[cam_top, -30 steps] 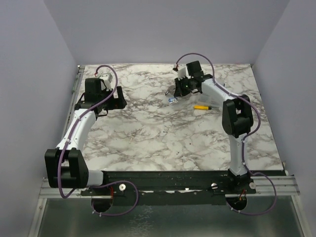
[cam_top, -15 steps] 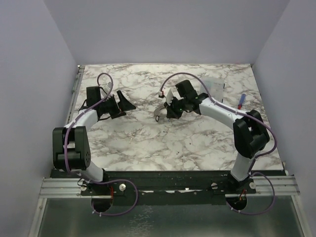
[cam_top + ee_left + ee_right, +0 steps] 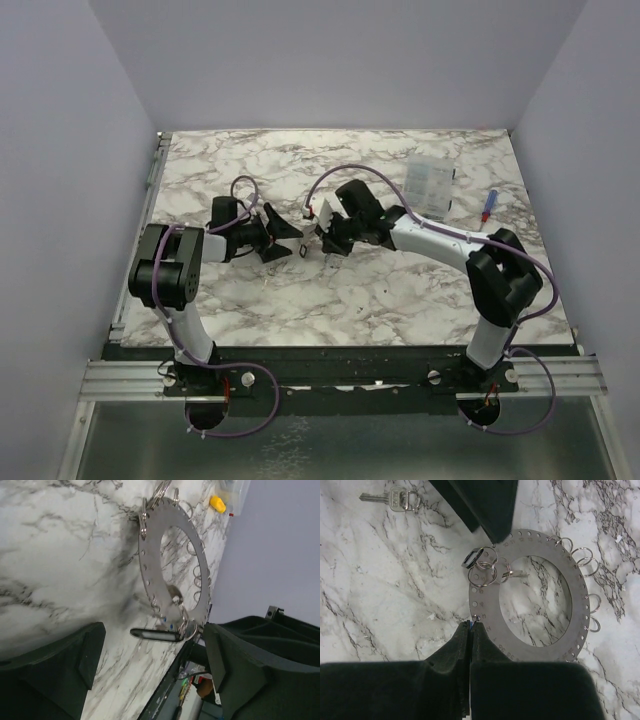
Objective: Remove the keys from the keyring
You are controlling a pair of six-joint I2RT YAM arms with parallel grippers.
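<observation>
The keyring (image 3: 487, 611), a large flat grey ring with numbered holes, is held tilted off the marble by my right gripper; it also shows in the left wrist view (image 3: 148, 562). My right gripper (image 3: 470, 625) is shut at the ring's near rim, with a sliver of the blue-headed key (image 3: 470, 623) between its pads. A black-headed key (image 3: 469, 560) hangs from split rings on the ring and lies between the jaws of my open left gripper (image 3: 155, 655). A bare silver key (image 3: 390, 499) lies loose beyond. From above, the left gripper (image 3: 293, 245) and right gripper (image 3: 325, 243) face each other mid-table.
A clear plastic compartment box (image 3: 430, 187) stands at the back right, with a small blue and red tool (image 3: 488, 205) to its right. A yellow object (image 3: 216, 503) lies by the box. Several empty split rings (image 3: 582, 560) hang on the ring's far side.
The left arm swung in from the left and the right arm from the back right, and they now meet at the ring. The yellow tool seen mid-table a second ago is now hidden from above by the right arm.
</observation>
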